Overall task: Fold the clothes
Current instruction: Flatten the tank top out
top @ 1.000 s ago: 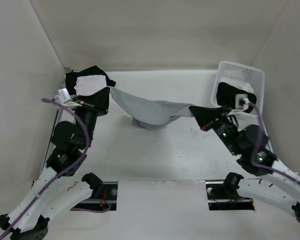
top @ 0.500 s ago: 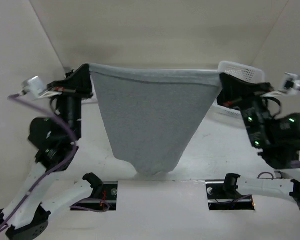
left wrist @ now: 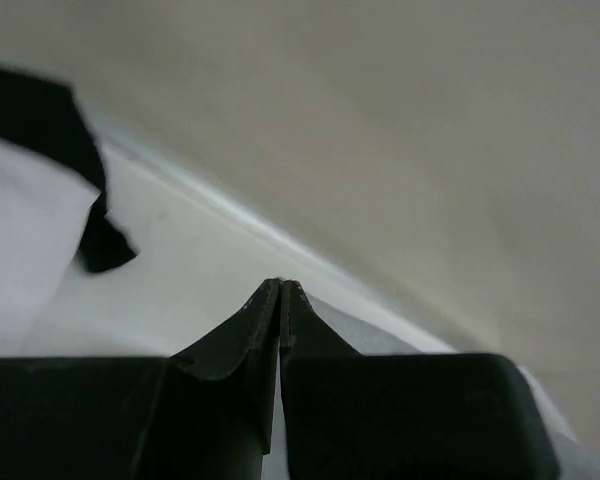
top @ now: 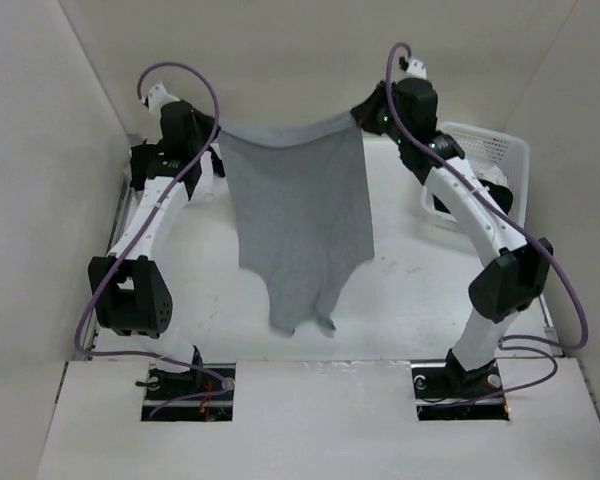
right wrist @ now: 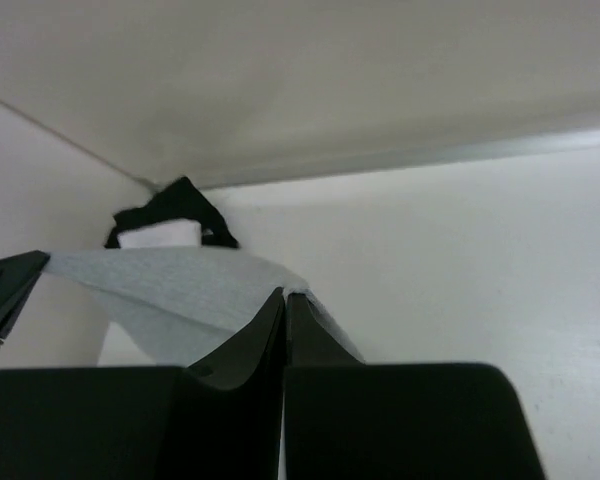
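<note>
The T-shirt (top: 300, 225) hangs above the middle of the desk (top: 410, 290), its top edge stretched between the left gripper (top: 216, 135) and the right gripper (top: 358, 118), each clamped on a corner; its lower end dangles toward the near edge. A pile of garments (right wrist: 165, 215) lies in the far left corner, and the basket (top: 500, 150) sits in the far right corner

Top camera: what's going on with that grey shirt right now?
Both arms are raised high. The left gripper and right gripper are each shut on an upper corner of the grey T-shirt, holding it spread between them so it hangs over the table. The shirt isn't folded yet. A black and white pile lies in the far left corner, and the white basket sits far right.
</note>
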{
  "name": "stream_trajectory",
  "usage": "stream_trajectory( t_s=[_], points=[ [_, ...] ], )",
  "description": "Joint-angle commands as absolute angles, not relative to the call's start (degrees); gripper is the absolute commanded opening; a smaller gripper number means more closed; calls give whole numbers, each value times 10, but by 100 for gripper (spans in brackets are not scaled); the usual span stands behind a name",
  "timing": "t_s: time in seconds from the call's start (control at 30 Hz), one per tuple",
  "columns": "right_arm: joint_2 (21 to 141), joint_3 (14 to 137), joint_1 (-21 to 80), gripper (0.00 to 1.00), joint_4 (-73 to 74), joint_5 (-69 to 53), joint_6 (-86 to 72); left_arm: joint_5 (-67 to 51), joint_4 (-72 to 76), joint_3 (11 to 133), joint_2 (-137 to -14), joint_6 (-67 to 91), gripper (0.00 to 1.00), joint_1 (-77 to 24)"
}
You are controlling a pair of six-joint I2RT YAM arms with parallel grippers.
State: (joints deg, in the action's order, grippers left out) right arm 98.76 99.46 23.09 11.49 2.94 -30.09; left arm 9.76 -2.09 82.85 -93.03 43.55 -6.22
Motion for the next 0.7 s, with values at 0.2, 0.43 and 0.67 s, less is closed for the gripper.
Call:
stream_trajectory(
  t_s=[0.2,0.43,0.67],
  points=[
    [1037,1424,208,0,213,-28,-286,91,20,994,-849,423,0,-47],
    [920,1204,205,0,158,-12,-284,123,27,904,-767,396,0,-72],
    [685,714,245,0,18,13,-313,208,84,568,-593,389,0,-157]
  ],
)
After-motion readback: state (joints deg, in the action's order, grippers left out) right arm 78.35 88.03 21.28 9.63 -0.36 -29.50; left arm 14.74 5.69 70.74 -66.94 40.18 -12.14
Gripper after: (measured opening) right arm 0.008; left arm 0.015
